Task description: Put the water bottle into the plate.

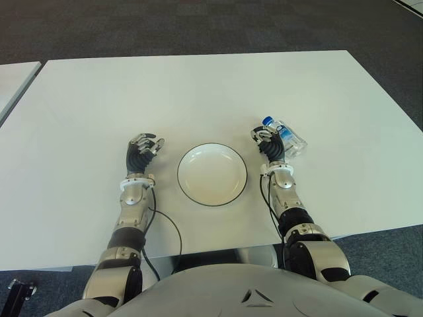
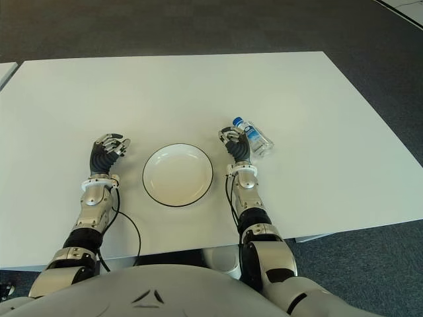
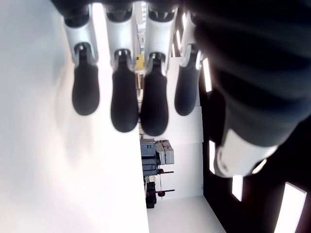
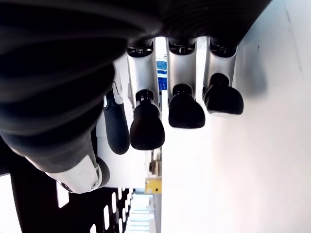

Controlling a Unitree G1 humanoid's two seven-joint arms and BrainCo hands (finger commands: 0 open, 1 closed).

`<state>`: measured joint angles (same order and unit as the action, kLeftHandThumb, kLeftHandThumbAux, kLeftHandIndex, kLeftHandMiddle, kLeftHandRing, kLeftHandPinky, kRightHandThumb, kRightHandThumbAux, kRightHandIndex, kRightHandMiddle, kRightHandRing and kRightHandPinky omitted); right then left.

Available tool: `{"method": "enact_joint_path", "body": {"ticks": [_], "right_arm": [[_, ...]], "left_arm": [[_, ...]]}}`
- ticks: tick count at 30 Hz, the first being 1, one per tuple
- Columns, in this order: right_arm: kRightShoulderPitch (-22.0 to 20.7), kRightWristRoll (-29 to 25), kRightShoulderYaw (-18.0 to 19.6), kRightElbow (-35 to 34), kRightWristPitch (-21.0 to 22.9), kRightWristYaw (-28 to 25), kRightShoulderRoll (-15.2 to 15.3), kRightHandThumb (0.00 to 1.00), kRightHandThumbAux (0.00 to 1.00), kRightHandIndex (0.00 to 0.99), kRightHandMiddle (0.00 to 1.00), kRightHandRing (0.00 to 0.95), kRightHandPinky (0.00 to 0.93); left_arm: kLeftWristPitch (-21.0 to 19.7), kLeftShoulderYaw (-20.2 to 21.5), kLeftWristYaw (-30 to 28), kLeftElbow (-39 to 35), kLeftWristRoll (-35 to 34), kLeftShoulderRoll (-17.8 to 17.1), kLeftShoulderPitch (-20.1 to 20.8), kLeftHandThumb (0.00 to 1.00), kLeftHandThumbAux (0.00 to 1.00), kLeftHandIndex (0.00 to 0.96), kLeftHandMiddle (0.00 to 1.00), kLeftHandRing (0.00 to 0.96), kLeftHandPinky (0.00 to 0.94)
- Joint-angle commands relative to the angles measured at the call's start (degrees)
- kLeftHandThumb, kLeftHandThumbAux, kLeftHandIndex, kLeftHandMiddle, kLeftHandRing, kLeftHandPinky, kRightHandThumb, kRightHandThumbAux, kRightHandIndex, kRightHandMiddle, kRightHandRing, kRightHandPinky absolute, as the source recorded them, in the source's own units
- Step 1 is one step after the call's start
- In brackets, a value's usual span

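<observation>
A small clear water bottle (image 1: 287, 138) with a blue label and blue cap lies on its side on the white table (image 1: 198, 99), right of the plate. An empty white plate (image 1: 211, 175) with a dark rim sits between my two hands. My right hand (image 1: 268, 142) stands just left of the bottle, fingers loosely bent and holding nothing. In the right wrist view the fingertips (image 4: 146, 128) hang free, and the bottle's blue cap (image 4: 162, 77) shows between the fingers. My left hand (image 1: 144, 149) stays idle to the left of the plate, its fingers (image 3: 124, 104) relaxed and empty.
Bare white tabletop stretches behind the plate and both hands. The table's near edge runs under my forearms, its right edge (image 1: 396, 112) lies beyond the bottle, and dark carpet surrounds it. A second white table's corner (image 1: 14, 79) shows at the far left.
</observation>
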<state>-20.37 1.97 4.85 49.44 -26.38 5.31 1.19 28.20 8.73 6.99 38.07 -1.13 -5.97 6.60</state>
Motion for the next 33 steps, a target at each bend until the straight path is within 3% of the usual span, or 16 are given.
{"method": "enact_joint_path", "body": {"ticks": [1, 16, 26, 33], "right_arm": [[0.5, -0.2, 0.2, 1.4, 0.8, 0.2, 0.0, 0.707, 0.726, 0.438, 0.821, 0.824, 0.831], [1.8, 2.4, -1.2, -1.4, -0.4, 2.5, 0.3, 0.706, 0.727, 0.437, 0.821, 0.825, 0.836], [5.0, 9.3, -4.6, -10.0, -1.6, 7.5, 1.5, 0.706, 0.727, 0.437, 0.813, 0.817, 0.821], [8.6, 14.3, -6.6, -22.0, -0.8, 8.9, 3.5, 0.705, 0.727, 0.434, 0.753, 0.766, 0.759]], "left_arm": [[0.1, 0.2, -0.5, -0.2, -0.2, 0.3, -0.7, 0.708, 0.710, 0.436, 0.652, 0.630, 0.607], [-0.4, -0.2, -0.1, -2.1, 0.4, 0.4, -1.8, 0.708, 0.711, 0.436, 0.650, 0.629, 0.615], [-1.0, -0.2, -0.4, -2.5, -0.1, 0.7, -2.0, 0.708, 0.711, 0.436, 0.650, 0.629, 0.607], [-1.4, -0.2, -0.4, -2.5, -0.2, 0.8, -1.9, 0.707, 0.711, 0.436, 0.645, 0.623, 0.602]]}}
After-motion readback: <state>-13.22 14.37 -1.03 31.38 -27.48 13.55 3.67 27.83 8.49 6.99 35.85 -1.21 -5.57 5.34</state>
